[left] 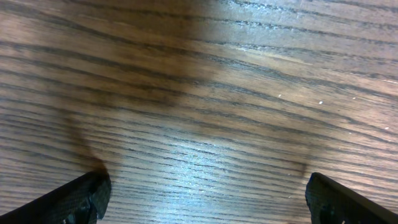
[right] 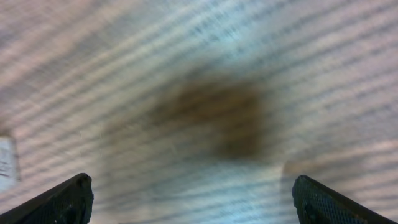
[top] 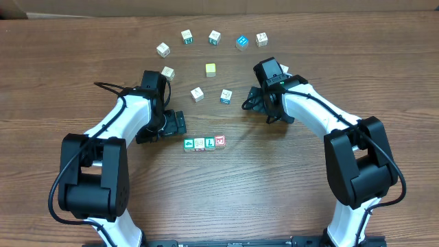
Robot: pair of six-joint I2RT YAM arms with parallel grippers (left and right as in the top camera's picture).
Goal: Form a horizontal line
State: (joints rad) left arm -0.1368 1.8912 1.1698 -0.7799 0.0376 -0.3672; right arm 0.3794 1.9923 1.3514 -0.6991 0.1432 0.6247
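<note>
A short row of small picture blocks (top: 204, 143) lies side by side in the middle of the wooden table. Loose blocks lie behind it: a yellow-green one (top: 210, 69), a white one (top: 197, 94) and a blue-marked one (top: 226, 96). My left gripper (top: 178, 124) is open and empty, just left of the row's left end; its wrist view (left: 208, 193) shows only bare wood between the fingers. My right gripper (top: 248, 104) is open and empty, just right of the blue-marked block; its blurred wrist view (right: 193, 199) shows bare wood.
An arc of loose blocks lies at the back, from a white one (top: 162, 49) to a blue one (top: 241, 42) and a white one (top: 261, 39). Another block (top: 168, 73) sits by my left arm. A pale block edge (right: 5, 163) shows at the right wrist view's left border.
</note>
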